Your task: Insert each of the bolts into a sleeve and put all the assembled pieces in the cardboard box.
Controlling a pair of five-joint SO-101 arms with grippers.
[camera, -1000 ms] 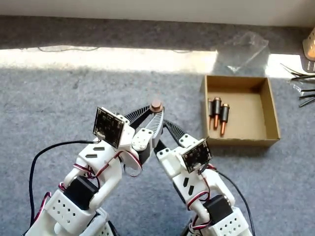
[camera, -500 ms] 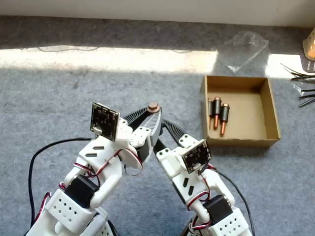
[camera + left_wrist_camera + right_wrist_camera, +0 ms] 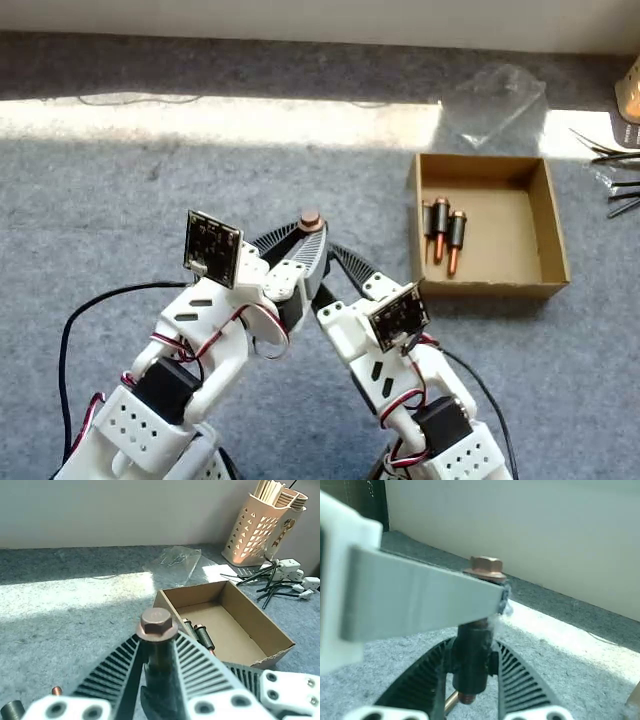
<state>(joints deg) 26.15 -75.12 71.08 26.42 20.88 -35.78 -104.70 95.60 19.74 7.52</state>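
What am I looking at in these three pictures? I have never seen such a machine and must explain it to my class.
Two small robot arms stand side by side at a grey table; each ends in a pincer. One picture looks down from above; the other two come from cameras on the arms' wrists. The left pincer grips a copper bolt below its head, and the right pincer grips the dark sleeve that the bolt passes through. Nearby stands a cardboard box holding three finished pieces. A spare bolt and spare sleeve lie on the table.
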